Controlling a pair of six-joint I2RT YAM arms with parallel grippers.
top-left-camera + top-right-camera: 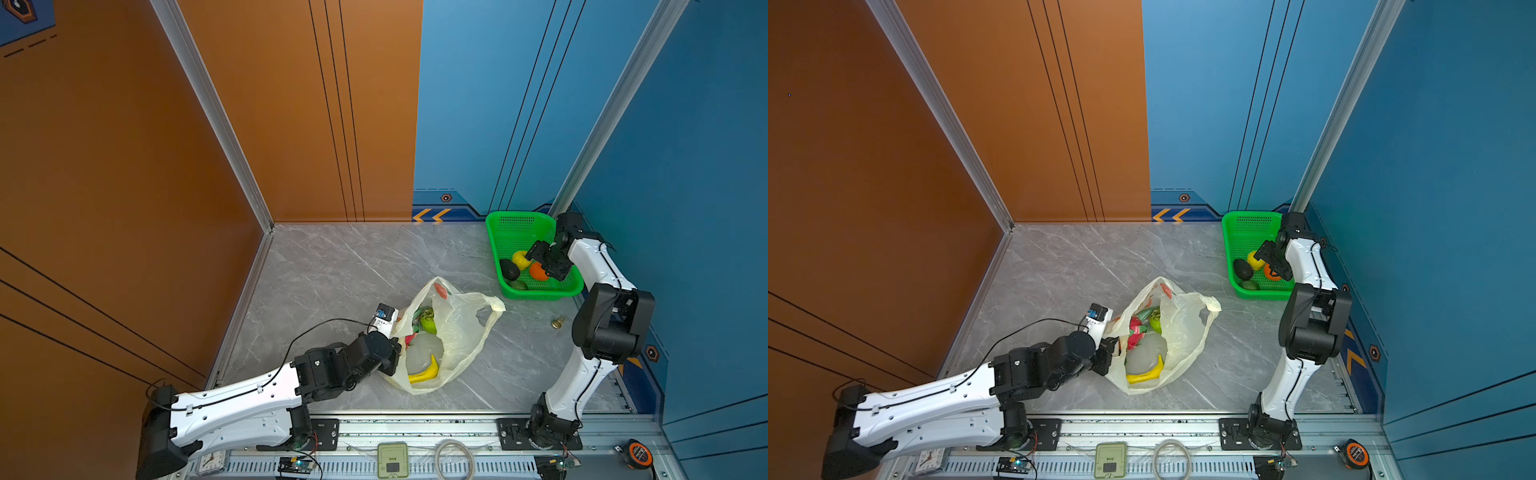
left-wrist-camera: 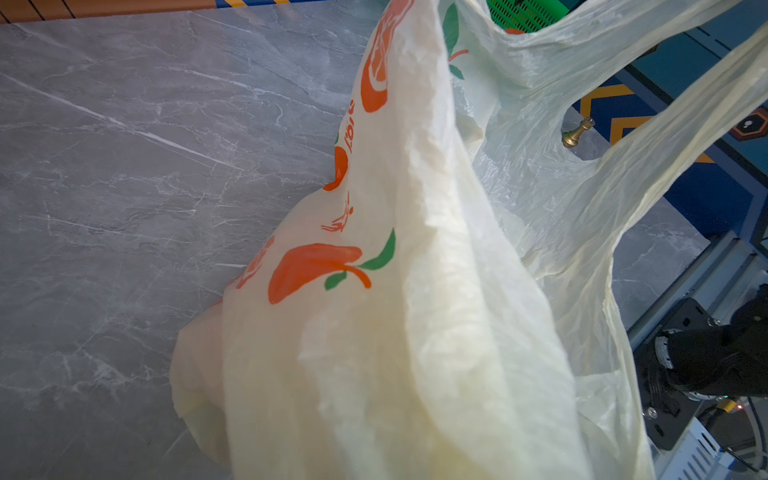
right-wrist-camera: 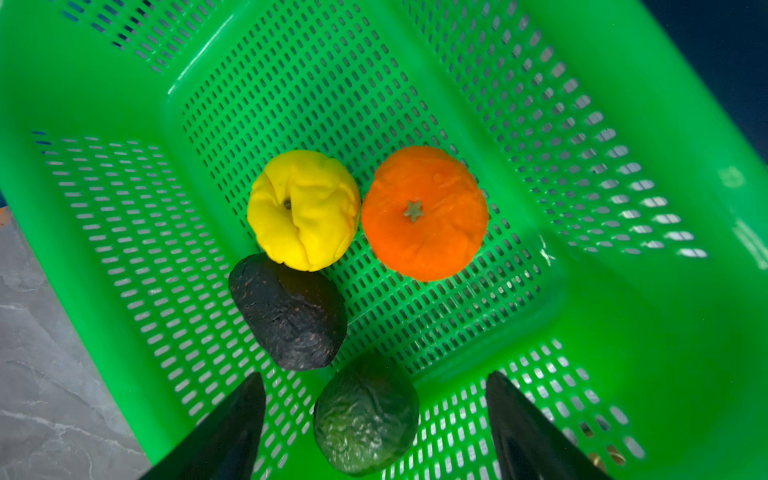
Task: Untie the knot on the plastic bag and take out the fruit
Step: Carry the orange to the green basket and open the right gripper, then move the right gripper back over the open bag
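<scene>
The pale-yellow plastic bag [image 1: 461, 332] lies mid-table with its mouth gaping; no knot shows, and a handle loop [image 1: 494, 305] hangs loose. Inside it I see fruit: a banana [image 1: 426, 372], a bumpy green fruit [image 1: 428, 320] and a pink dragon fruit [image 1: 1136, 328]. My left gripper [image 1: 395, 361] is shut on the bag's left edge; in the left wrist view the bag [image 2: 415, 291] hides the jaws. My right gripper [image 3: 374, 382] stands open over the green basket [image 3: 623, 332]. A green avocado [image 3: 365, 419] lies below its fingers, untouched, beside a dark avocado [image 3: 289, 311], yellow citrus [image 3: 303, 210] and orange [image 3: 424, 212].
The basket [image 1: 494, 249] sits in the back right corner against the blue wall. A small brass piece [image 1: 557, 322] stands on the marble between bag and right arm. On the front rail lie a tape measure [image 1: 638, 454], a green device [image 1: 392, 459] and a cable coil [image 1: 455, 459].
</scene>
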